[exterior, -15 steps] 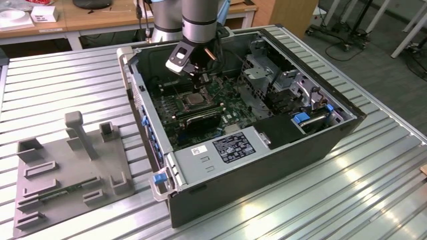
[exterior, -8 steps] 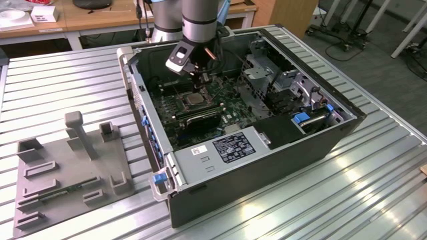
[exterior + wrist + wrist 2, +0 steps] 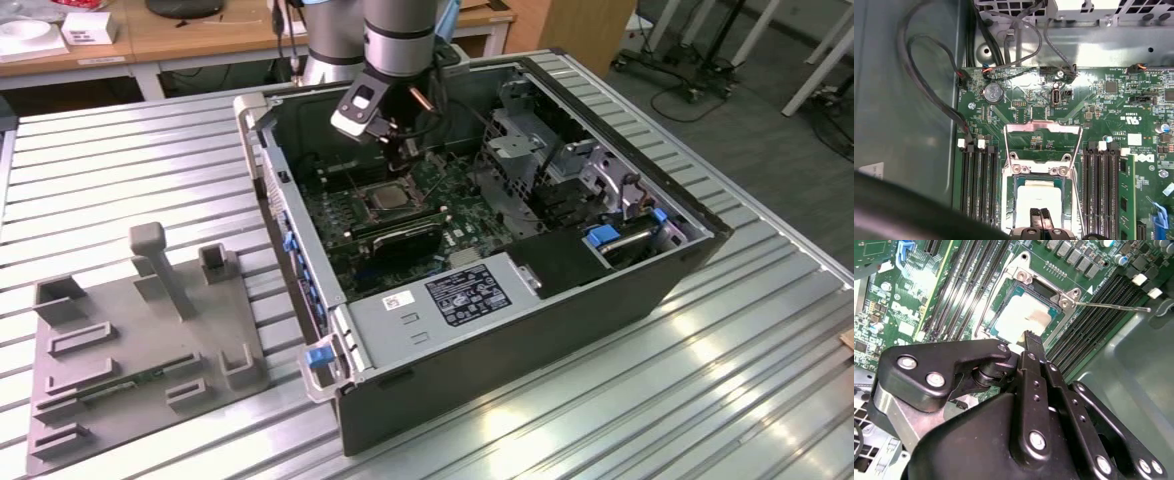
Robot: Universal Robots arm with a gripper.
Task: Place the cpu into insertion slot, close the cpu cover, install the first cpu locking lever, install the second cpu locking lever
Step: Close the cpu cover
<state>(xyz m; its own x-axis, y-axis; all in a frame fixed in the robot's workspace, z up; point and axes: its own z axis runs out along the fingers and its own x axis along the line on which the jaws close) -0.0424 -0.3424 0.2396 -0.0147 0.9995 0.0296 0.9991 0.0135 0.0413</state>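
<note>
The cpu point(image 3: 1021, 315) lies flat in the insertion slot point(image 3: 390, 197) on the green motherboard inside the open computer case. Its pale metallic face point(image 3: 1039, 197) shows in both wrist views. The cpu cover point(image 3: 1043, 128) is a silver frame swung open off the slot, with the board visible through its window. A thin locking lever point(image 3: 1114, 305) sticks out to one side of the slot, unlatched. My gripper point(image 3: 1029, 336) hovers just above the chip's edge, its two black fingers pressed together with nothing between them. In the exterior view the gripper point(image 3: 404, 150) hangs over the board just behind the slot.
Long black memory slots point(image 3: 976, 185) flank the slot on both sides. Loose cables point(image 3: 934, 95) run along the case wall. A drive cage point(image 3: 534, 160) and a black shroud point(image 3: 567, 260) fill the case at the exterior view's right. A grey fixture tray point(image 3: 134, 350) sits on the table at the left.
</note>
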